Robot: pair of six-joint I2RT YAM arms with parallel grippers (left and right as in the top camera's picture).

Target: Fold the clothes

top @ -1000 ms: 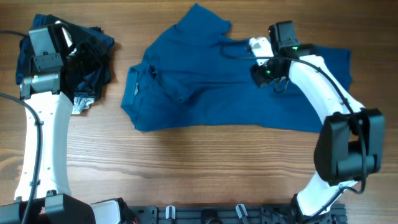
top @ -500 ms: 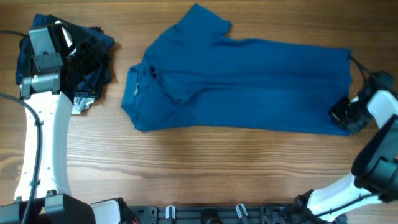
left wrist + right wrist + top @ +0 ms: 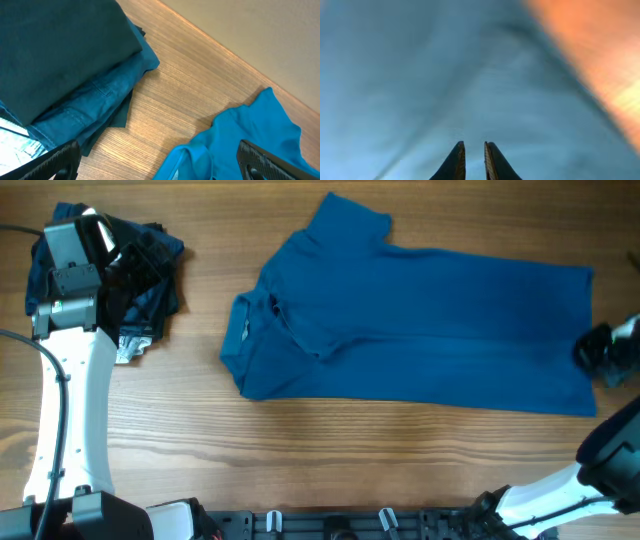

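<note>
The polo shirt (image 3: 430, 320) should handle light and limp: grasp hem corners flanking right claw (image 3: 474, 145), empty just off mid-hem; left claw (image 3: 157, 150) wide apart.

Light wood-grain table (image 3: 330, 450), evenly lit.
</note>
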